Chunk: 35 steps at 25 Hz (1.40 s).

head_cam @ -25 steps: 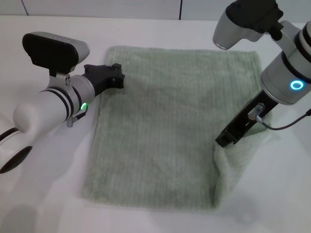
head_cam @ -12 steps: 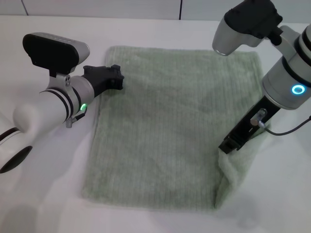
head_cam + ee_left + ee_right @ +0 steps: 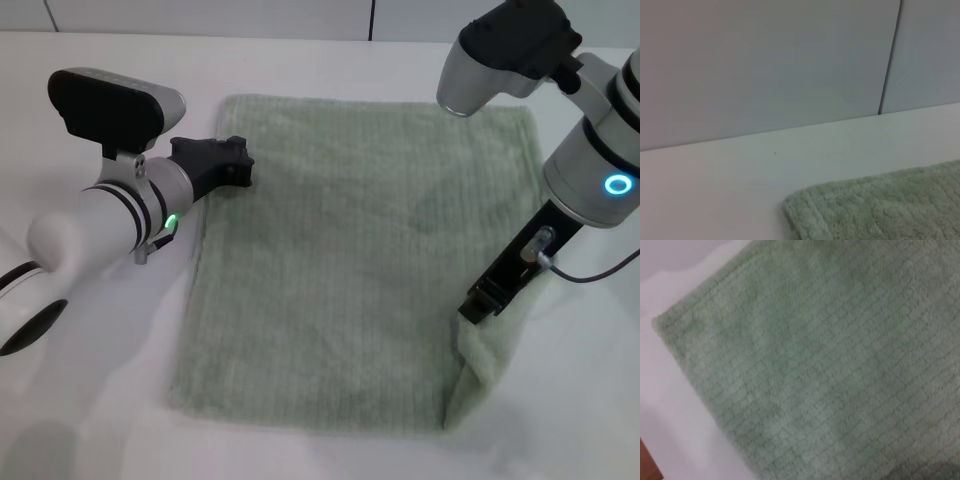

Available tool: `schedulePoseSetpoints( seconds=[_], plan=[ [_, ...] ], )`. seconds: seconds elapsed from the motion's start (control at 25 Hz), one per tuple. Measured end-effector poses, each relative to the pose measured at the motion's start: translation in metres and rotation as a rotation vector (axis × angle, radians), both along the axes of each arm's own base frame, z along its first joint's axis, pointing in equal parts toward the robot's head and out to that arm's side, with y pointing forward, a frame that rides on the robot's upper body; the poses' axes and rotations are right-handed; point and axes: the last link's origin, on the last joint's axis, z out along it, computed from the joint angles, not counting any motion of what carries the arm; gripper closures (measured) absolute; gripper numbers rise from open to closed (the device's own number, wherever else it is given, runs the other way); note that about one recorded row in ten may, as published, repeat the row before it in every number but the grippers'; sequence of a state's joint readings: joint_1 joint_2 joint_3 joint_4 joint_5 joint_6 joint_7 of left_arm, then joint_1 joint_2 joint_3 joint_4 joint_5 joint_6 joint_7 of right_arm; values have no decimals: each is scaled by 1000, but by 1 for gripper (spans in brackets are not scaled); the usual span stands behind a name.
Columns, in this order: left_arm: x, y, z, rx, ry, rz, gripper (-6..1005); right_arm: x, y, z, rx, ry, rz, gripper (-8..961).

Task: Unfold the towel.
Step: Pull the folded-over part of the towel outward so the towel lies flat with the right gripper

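Head view | pale sage-green ribbed terry towel fills frame centre on white table | my right gripper pinches its raised lower-right edge | left gripper upper left, finger state unclear | next: draw edge outward, flatten.

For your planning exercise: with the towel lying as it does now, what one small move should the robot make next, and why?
Probably draw the right hand outward, away from the towel's middle. It sits at the towel's right edge, where the near corner rises in a ridge, while the rest lies flat. The left hand waits at the far left corner.
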<state>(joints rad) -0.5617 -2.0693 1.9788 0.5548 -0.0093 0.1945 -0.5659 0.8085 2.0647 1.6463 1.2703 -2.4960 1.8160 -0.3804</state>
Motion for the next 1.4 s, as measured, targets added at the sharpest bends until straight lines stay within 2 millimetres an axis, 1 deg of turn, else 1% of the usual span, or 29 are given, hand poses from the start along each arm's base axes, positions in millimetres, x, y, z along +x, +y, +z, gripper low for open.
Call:
schedulePoseSetpoints(
  seconds=[0.24, 0.44, 0.68, 1.4],
  plan=[
    [0, 1, 0, 2, 0, 1, 1001, 3, -2, 3, 3, -26, -2, 903],
    [0, 1, 1, 3, 0, 5, 1000, 7, -2, 8, 20, -57, 3, 903],
    [-1, 1, 1, 3, 3, 9, 1000, 12, -9, 11, 6, -70, 10, 902],
    [0, 2, 1, 0, 10, 19, 1000, 34, -26, 4, -34, -117, -14, 900]
  ],
)
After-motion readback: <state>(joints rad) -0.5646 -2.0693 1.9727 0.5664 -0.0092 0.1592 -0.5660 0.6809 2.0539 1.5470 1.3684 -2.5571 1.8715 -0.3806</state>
